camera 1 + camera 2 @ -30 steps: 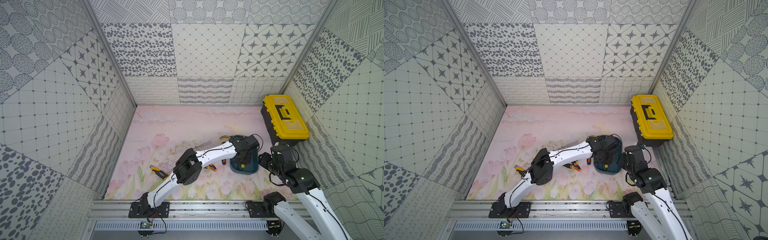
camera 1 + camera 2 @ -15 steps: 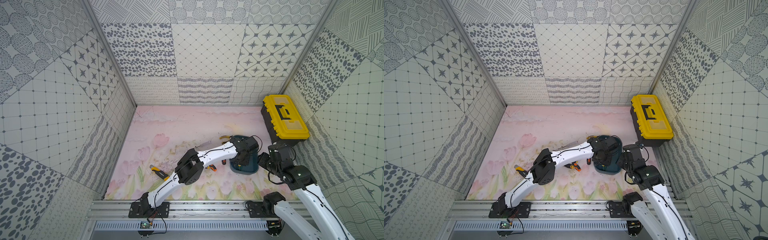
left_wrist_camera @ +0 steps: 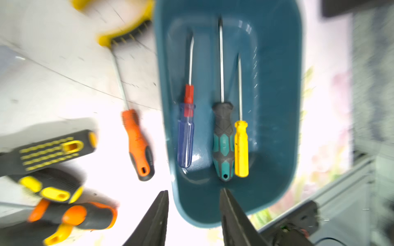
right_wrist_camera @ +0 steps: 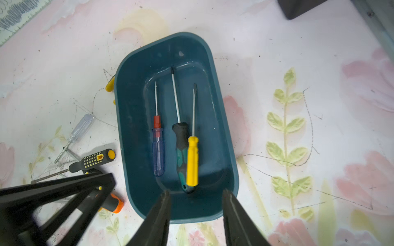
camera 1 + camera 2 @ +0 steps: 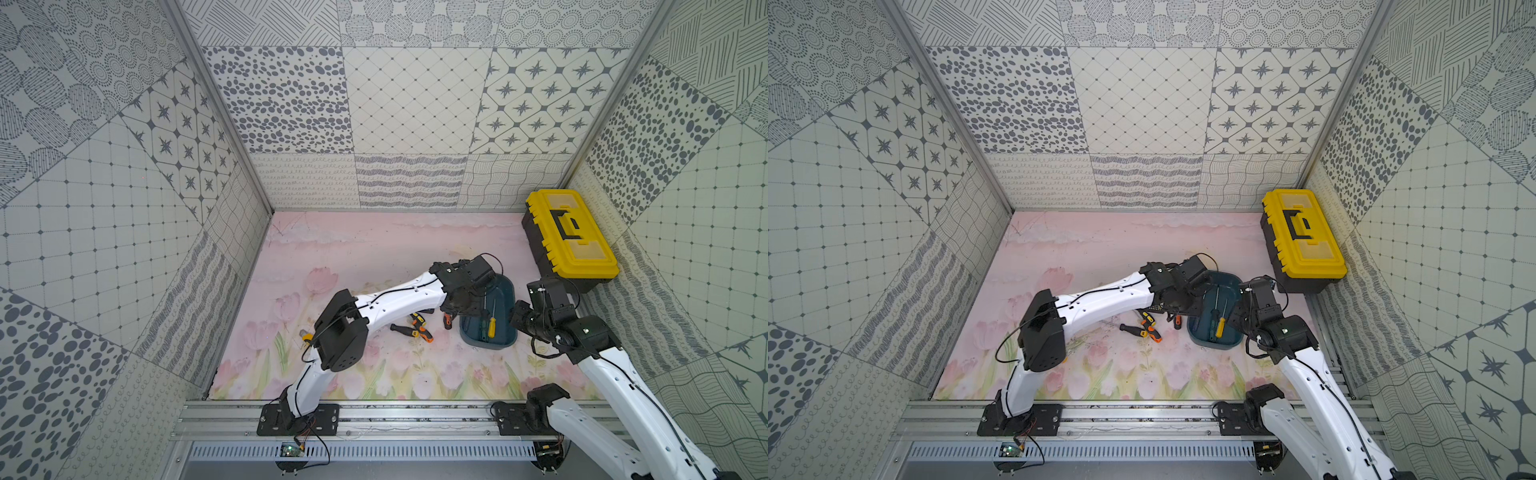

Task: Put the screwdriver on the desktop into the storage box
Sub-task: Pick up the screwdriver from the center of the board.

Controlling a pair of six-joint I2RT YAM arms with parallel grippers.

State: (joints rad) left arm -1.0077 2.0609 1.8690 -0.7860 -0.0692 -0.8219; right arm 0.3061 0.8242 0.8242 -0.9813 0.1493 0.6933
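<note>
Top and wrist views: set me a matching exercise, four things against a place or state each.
Things:
1. yellow-handled screwdriver
2. clear-handled screwdriver
3. left gripper
4. toolbox

Place or state:
A. open, holding nothing
B. lid shut
C. lying in the storage box
D. lying loose on the desktop

Pairs: 1-C, 2-D, 3-A, 4-B.

Scuffed floral tabletop [image 5: 353, 249] carries teal box [image 5: 492, 344], yellow-lidded toolbox [image 5: 569, 237] at the right wall, and loose screwdrivers [image 5: 415, 328] clustered just beside the box.
</note>
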